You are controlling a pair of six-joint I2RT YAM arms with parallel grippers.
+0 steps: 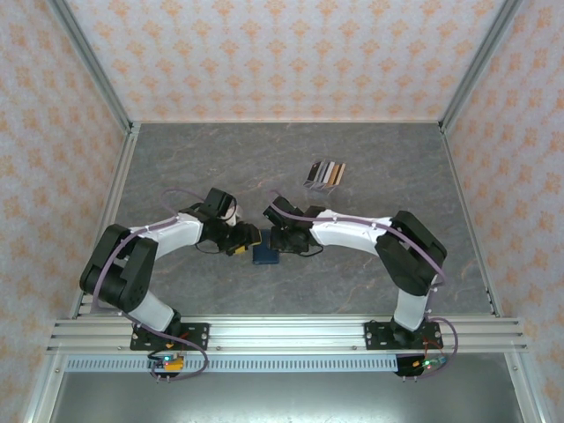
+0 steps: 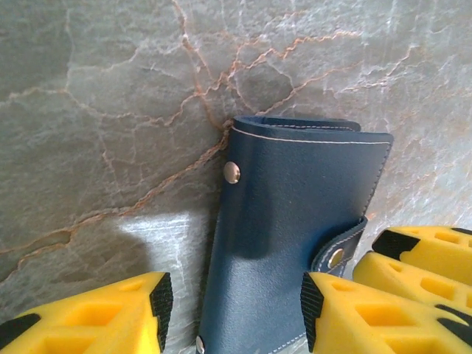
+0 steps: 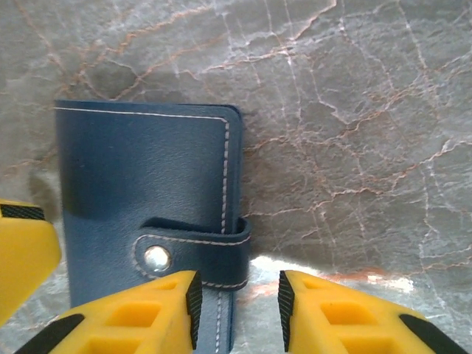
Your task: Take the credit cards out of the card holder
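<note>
No text, label or number can be read anywhere.

Two units, left arm (image 1: 176, 231) and right arm (image 1: 352, 233): each is wearing white link shells between bulky black joint housings. A lilac cable (image 1: 113, 257) is running along each, above the mounting rail (image 1: 282, 328). Black base plates (image 1: 172, 336) are sitting on that rail. Small boards (image 1: 429, 361) are glowing green and orange just below it. The left gripper (image 2: 232, 302) and right gripper (image 3: 240, 304) are carrying yellow pocketed fingers (image 3: 133, 324) with black ribbed pads (image 2: 161, 299).
</note>
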